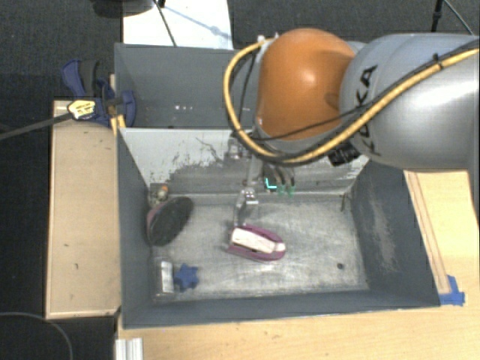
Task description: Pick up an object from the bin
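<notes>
My gripper hangs under the orange dome, near the middle of the bin, its metal finger reaching down to just above the bin floor. Right below it lies a white and purple oblong thing, flat on the floor, its left end under the fingertip. Whether the finger touches it I cannot tell.
A dark oval brush-like thing leans on the bin's left wall. A clear small block with a blue crumpled piece lies in the front left corner. The arm and its dome cover the bin's back right part.
</notes>
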`<state>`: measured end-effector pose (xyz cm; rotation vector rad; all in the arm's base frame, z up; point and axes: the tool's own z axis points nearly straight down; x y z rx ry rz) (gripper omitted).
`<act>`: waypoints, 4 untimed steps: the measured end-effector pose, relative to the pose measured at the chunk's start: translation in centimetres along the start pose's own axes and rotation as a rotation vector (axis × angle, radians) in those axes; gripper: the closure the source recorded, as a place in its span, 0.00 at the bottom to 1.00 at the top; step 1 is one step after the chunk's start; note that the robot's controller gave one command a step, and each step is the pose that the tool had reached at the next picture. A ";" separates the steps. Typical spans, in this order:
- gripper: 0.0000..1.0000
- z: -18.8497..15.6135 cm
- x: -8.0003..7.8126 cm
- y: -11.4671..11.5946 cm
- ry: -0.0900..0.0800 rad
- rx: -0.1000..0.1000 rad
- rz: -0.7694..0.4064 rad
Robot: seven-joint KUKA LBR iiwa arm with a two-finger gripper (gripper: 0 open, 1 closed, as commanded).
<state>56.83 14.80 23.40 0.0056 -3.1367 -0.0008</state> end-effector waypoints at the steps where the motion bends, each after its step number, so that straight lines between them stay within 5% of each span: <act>1: 0.00 8.6 5.5 -4.3 0.005 0.003 0.088; 2: 0.00 16.3 4.2 -6.9 -0.004 0.000 0.428; 3: 1.00 16.1 4.2 -6.7 -0.003 -0.003 0.427; 4: 1.00 2.4 6.5 -8.4 -0.005 -0.001 0.389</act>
